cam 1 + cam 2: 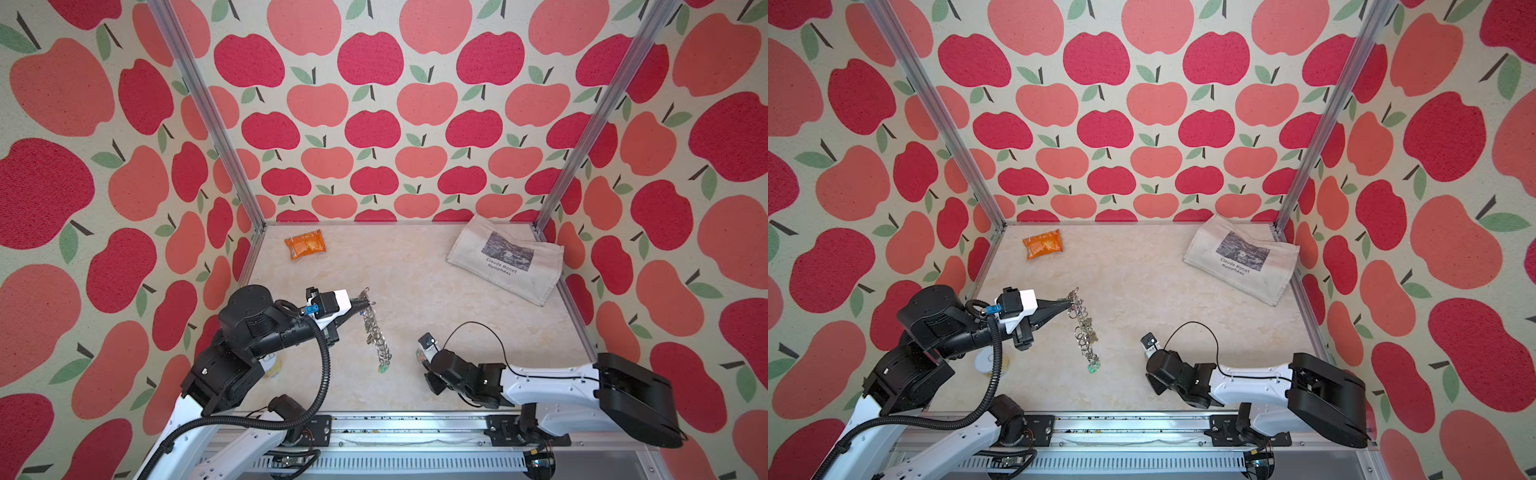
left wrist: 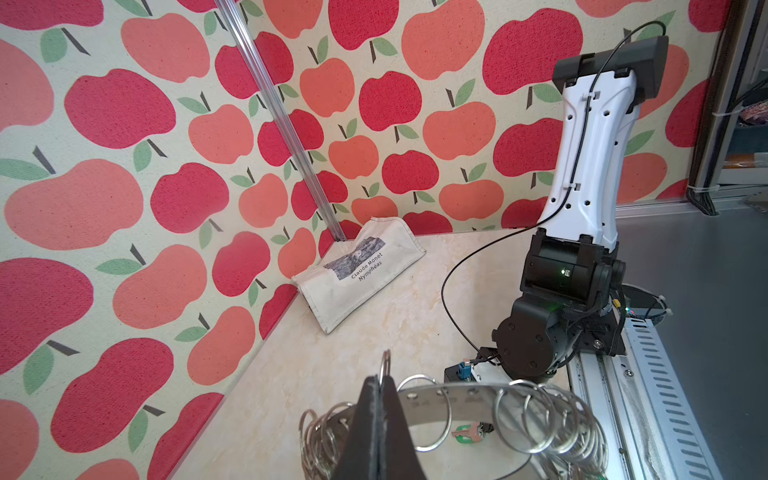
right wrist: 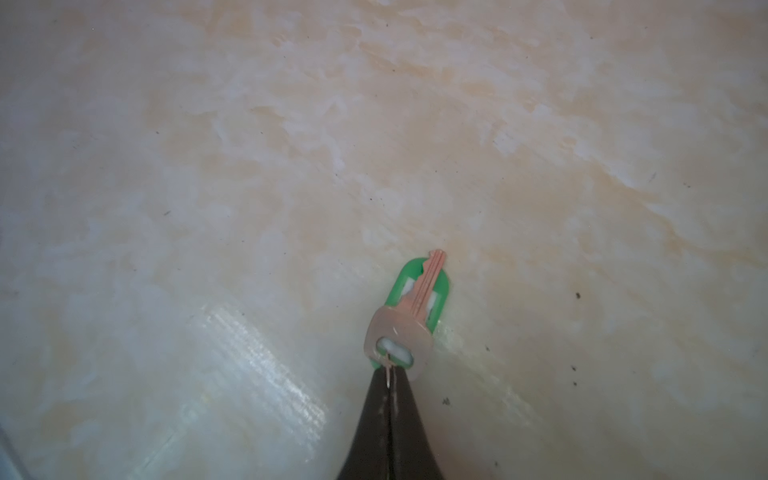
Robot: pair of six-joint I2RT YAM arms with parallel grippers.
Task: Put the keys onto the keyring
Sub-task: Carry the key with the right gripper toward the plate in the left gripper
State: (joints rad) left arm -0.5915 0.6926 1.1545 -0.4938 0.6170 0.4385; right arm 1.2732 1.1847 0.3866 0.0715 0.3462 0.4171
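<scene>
- My right gripper has dark jaws pressed together on a thin wire loop
- The loop threads the head of a copper-coloured key
- I see the key lying over its green tag on the marbled table

The keyring sits centrally, packet behind it leftward, bag behind rightward.

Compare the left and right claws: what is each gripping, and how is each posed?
Load: the left claw is shut on the rim of the keyring. The right claw is shut on the thin wire loop of a key with a green tag.
Pose: the left claw reaches out level, above the table. The right claw points down, close to the table.
Shared: both are shut and loaded.
</scene>
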